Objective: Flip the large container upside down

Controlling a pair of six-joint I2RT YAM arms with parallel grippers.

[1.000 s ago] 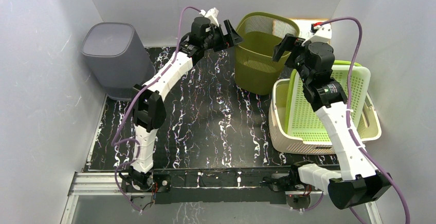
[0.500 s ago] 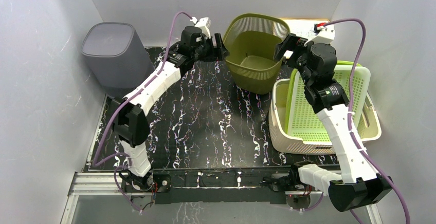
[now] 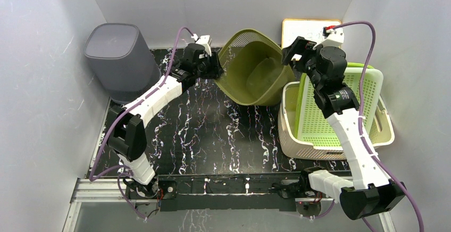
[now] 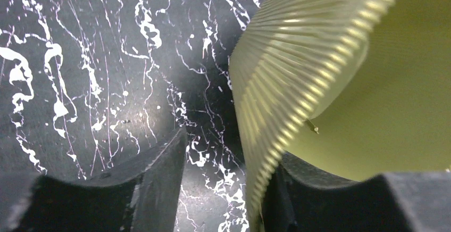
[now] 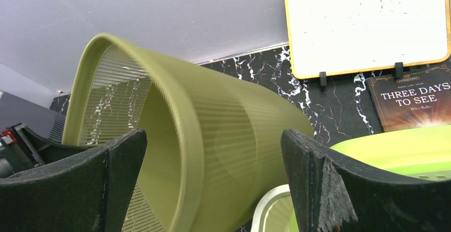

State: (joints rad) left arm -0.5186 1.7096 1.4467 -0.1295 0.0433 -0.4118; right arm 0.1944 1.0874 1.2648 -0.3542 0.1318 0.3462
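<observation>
The large container is an olive-green ribbed basket (image 3: 255, 75) at the back of the table, tipped over with its mouth facing front-left. My left gripper (image 3: 217, 64) is at its left rim. In the left wrist view the left gripper (image 4: 231, 147) straddles the basket wall (image 4: 276, 83): one finger is inside against the wall, and the other is outside with a gap to it. My right gripper (image 3: 298, 48) hovers wide open at the basket's right side. In the right wrist view the right gripper (image 5: 213, 136) frames the basket (image 5: 234, 136) without touching it.
A grey bin (image 3: 119, 56) stands at the back left. A white basket (image 3: 290, 131) with a lime-green lid (image 3: 335, 109) propped in it sits at the right, close to the olive basket. A whiteboard (image 3: 308, 27) and a book (image 5: 409, 93) lie behind. White walls close in the sides.
The olive basket has gone from upright to tipped toward the front-left. My left gripper moved down and left at its rim, its jaws narrowing. The right gripper has stayed in place.
</observation>
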